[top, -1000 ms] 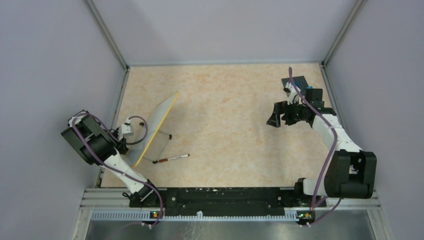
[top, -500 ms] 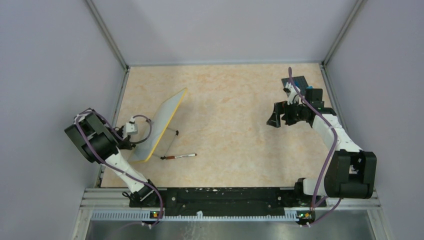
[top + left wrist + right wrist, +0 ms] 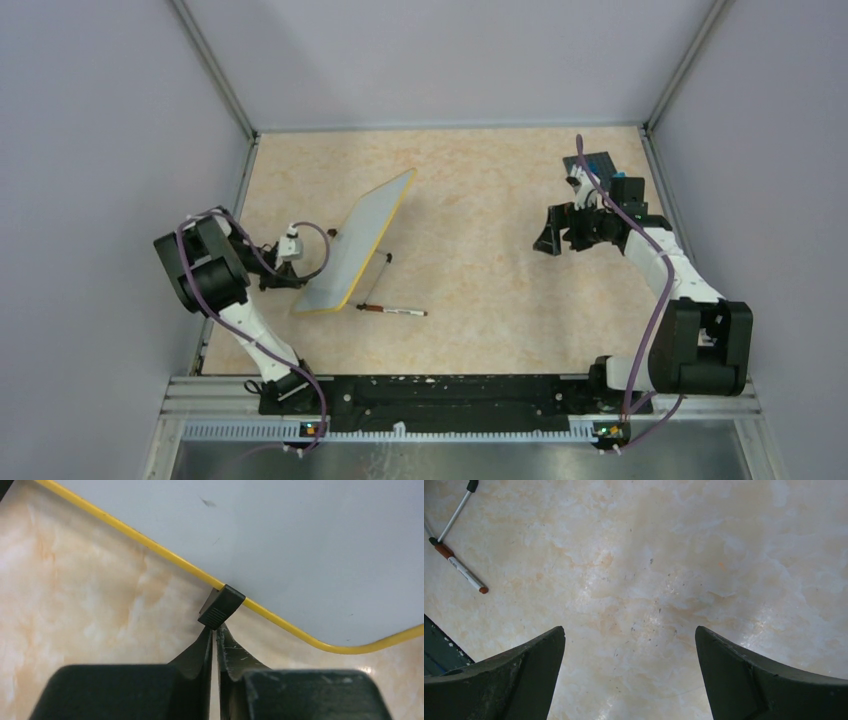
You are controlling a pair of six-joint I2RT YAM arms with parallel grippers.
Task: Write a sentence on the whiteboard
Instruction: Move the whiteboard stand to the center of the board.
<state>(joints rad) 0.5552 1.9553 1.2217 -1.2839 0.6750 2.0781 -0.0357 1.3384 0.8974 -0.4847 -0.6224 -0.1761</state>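
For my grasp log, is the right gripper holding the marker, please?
No, the right gripper is open and empty; the marker lies on the table.

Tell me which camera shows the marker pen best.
Right wrist: the white marker pen with reddish ends lies whole and close, its barrel print visible. Top external shows it small beside the yellow-rimmed whiteboard. Left wrist misses it.

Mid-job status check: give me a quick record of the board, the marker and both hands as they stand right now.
whiteboard: tilted up on edge, left of centre; no writing visible on the side shown
left hand: shut, tips at the board's black foot
marker: lying on the table by the board's near corner, in neither hand
right hand: open, empty, over bare tabletop
studded plate: far right corner, beyond the right arm
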